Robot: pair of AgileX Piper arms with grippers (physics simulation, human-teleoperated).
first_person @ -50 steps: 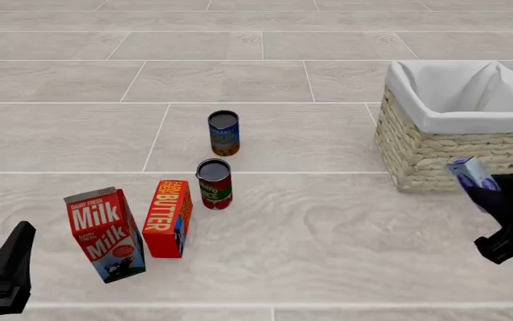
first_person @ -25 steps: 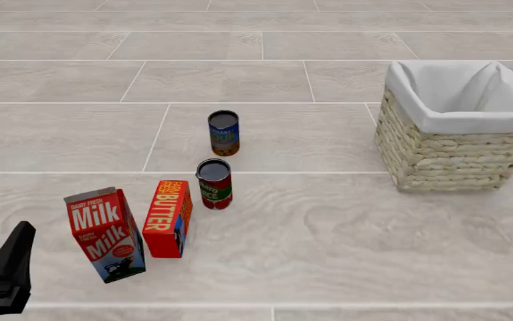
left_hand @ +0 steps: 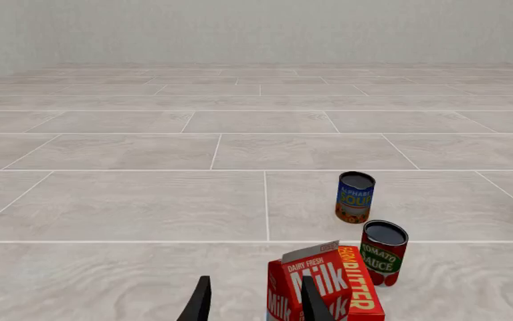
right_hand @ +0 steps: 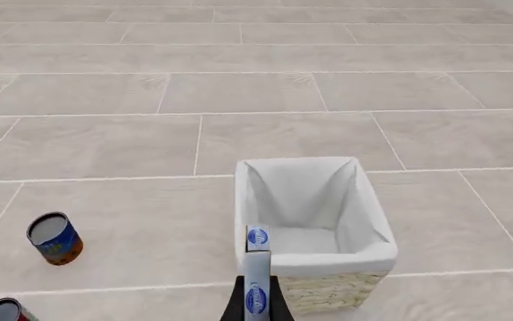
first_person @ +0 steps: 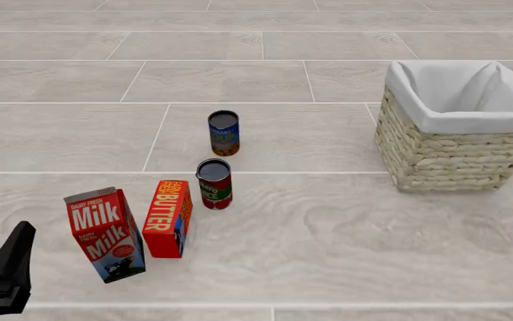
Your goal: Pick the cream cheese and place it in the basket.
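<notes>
Gripping the small flat pale blue-grey and white cream cheese box with dark blue oval labels (right_hand: 255,274) edge-on, the right gripper (right_hand: 254,302) has its two dark fingers closed against the box's flat sides, and in the right wrist view the box stands above the near rim of the large square tan woven wicker basket with a white cloth lining (right_hand: 374,251), which looks hollow and bare inside from this angle. In the front view only a dark sliver at the upper right edge, above the basket (first_person: 443,154), shows of that arm or its load, too little to tell which. The left gripper (left_hand: 254,302) hangs low at the near left of the tiled table (first_person: 328,234), its two dark fingers apart with nothing between them. Just ahead of it stands the red and white milk carton (first_person: 106,234), tilted slightly, with the orange-red butter box (first_person: 168,218) just beside it on the right. Farther in stands the red tomato sauce can (first_person: 214,184), and beyond that the blue soup can (first_person: 224,133), both upright and well apart from the basket.
</notes>
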